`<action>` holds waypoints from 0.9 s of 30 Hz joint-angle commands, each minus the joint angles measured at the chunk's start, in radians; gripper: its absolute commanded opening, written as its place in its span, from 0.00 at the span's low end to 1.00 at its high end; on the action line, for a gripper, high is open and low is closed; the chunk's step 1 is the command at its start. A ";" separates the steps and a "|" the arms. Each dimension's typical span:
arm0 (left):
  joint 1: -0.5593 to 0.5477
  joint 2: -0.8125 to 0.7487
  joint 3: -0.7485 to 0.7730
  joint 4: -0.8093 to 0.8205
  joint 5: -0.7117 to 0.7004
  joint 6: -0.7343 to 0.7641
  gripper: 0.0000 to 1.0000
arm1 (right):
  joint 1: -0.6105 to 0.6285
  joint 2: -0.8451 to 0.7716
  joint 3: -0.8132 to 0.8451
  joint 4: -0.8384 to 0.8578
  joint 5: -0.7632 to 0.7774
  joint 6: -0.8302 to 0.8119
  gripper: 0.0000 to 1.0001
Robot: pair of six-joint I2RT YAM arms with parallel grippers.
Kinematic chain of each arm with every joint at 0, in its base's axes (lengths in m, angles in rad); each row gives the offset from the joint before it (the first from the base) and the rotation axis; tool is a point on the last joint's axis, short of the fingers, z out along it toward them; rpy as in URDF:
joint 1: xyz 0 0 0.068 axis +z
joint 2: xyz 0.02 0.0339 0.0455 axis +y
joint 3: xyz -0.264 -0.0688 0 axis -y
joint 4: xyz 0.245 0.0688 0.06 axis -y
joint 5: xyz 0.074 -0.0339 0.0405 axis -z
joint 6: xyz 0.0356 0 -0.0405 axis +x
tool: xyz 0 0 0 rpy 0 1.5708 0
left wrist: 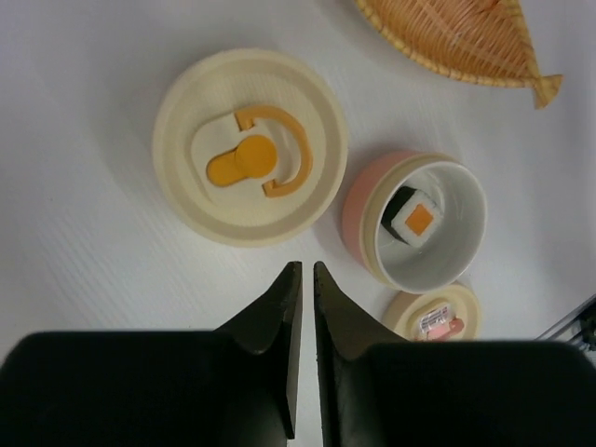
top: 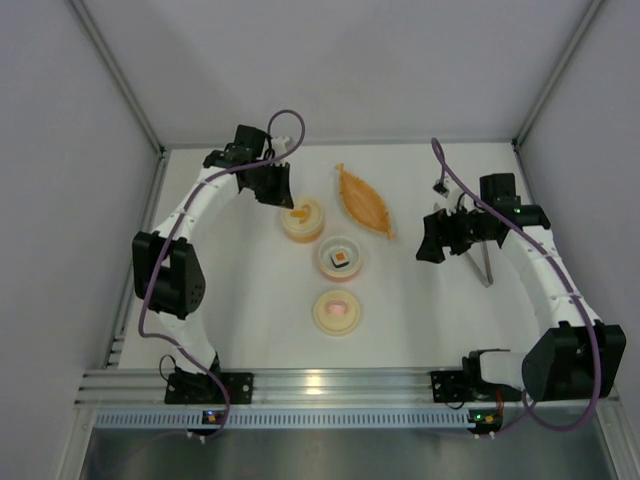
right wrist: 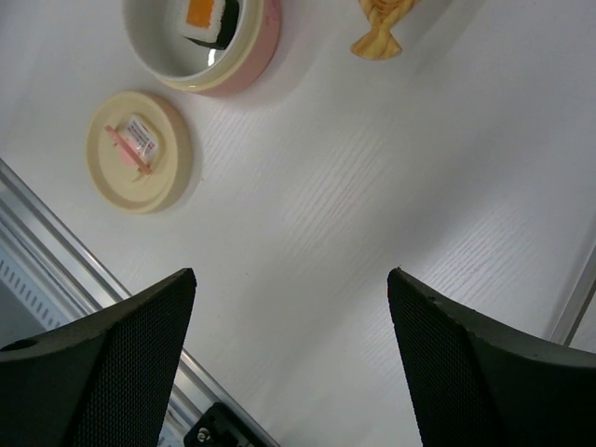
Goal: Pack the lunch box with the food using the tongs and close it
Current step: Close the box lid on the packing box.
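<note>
Upper left, the left gripper (top: 278, 196) hovers with its jaws pressed nearly together on nothing, beside the cream lid (top: 302, 218). At centre the sushi roll (top: 341, 260) sits in the pink bowl (top: 321, 262). Right of it the right gripper (top: 428, 240) is spread wide, empty, the tongs (top: 485, 268) lying just beyond.

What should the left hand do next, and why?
Probably open the left hand and lower it onto the orange handle of the cream lid: its jaws are shut on nothing just short of that lid, and the sushi roll already sits in the pink bowl, which is uncovered.
</note>
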 commanded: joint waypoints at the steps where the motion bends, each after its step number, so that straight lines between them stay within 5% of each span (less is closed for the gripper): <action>1: 0.001 0.081 0.055 0.093 0.126 -0.017 0.13 | 0.018 -0.015 -0.010 0.023 0.008 -0.001 0.83; 16: 0.002 0.326 0.175 0.179 0.435 -0.112 0.10 | 0.018 0.000 -0.005 0.019 0.025 0.008 0.83; 27: 0.060 0.438 0.095 0.329 0.628 -0.214 0.09 | 0.019 0.005 0.041 -0.023 0.016 -0.015 0.83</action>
